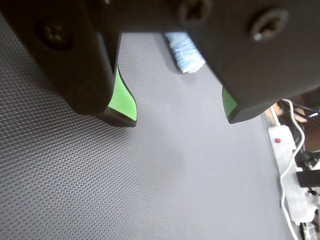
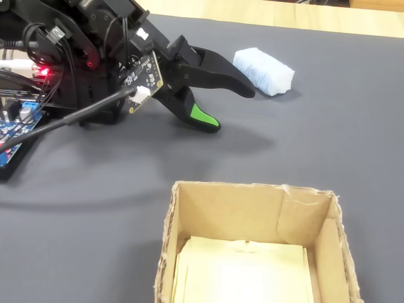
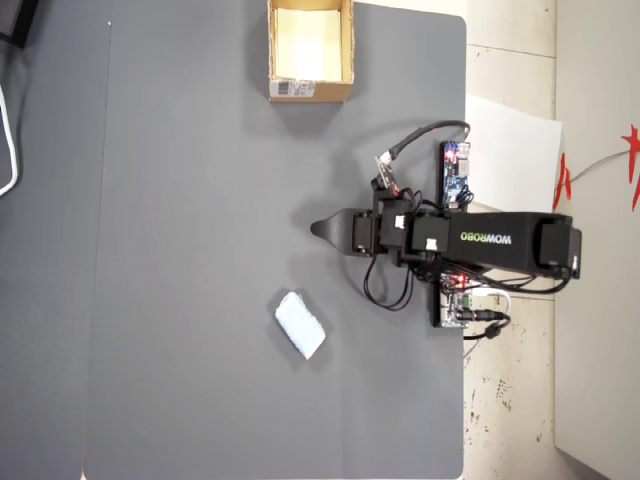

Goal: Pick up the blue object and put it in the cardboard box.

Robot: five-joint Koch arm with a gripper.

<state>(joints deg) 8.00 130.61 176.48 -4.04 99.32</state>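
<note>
The blue object (image 1: 185, 52) is a small pale blue block lying on the dark grey mat. It also shows in the fixed view (image 2: 264, 71) and the overhead view (image 3: 300, 324). My gripper (image 1: 179, 117) hangs just above the mat, open, with nothing between its green-padded jaws. In the fixed view the gripper (image 2: 230, 108) stops short of the block, which lies beyond its tips and slightly to the side. The overhead view shows the gripper (image 3: 320, 229) well apart from the block. The cardboard box (image 2: 227, 208) stands open-topped, with a pale sheet inside; seen from overhead the box (image 3: 347, 45) is at the mat's top edge.
A white power strip (image 1: 285, 155) with cables lies off the mat's edge. Circuit boards (image 2: 19, 120) and wires sit by the arm's base (image 3: 455, 170). A white paper sheet (image 3: 515, 150) lies on the floor beyond the mat.
</note>
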